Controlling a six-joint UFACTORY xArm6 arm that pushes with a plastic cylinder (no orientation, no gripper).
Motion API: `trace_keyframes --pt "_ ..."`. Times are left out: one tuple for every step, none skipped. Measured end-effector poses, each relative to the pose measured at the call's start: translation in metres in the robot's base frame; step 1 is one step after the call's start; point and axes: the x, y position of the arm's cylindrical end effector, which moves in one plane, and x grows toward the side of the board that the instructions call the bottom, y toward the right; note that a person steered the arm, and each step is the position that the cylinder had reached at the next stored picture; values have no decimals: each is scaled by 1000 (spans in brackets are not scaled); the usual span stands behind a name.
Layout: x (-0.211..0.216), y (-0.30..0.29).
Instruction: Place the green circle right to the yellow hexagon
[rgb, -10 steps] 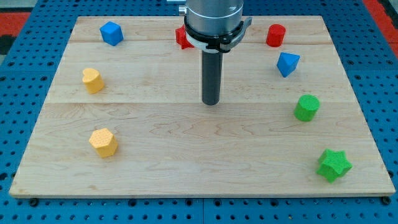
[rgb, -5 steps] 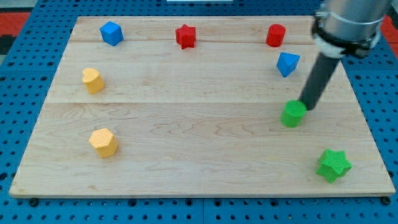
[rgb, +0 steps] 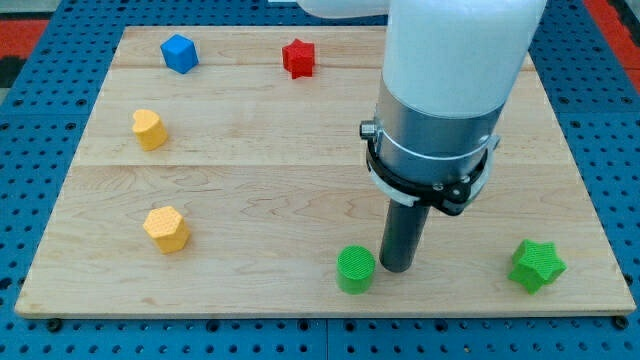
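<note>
My tip (rgb: 396, 268) sits just to the right of the green circle (rgb: 355, 268), touching or almost touching it, low on the counter (rgb: 300, 190) near the bottom edge. I have no hand to open or close (just a rod), so this is the pushing step. Next, the circle needs a push left and slightly up, stopping just right of the yellow hexagon (rgb: 165, 229).

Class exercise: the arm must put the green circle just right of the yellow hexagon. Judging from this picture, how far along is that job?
Partly done. The green circle sits near the board's bottom edge, around mid-width, well short of the yellow hexagon at the view's left. In hand: my tip is right beside the circle on its right side, placed to push it leftward. Left: slide it across the open board and slightly up, stopping just right of the hexagon.
</note>
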Motion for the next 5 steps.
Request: trace_keyframes --pt "10 0" --pt "22 -10" --pt "38 -41" --pt "37 -82" --pt "30 -86"
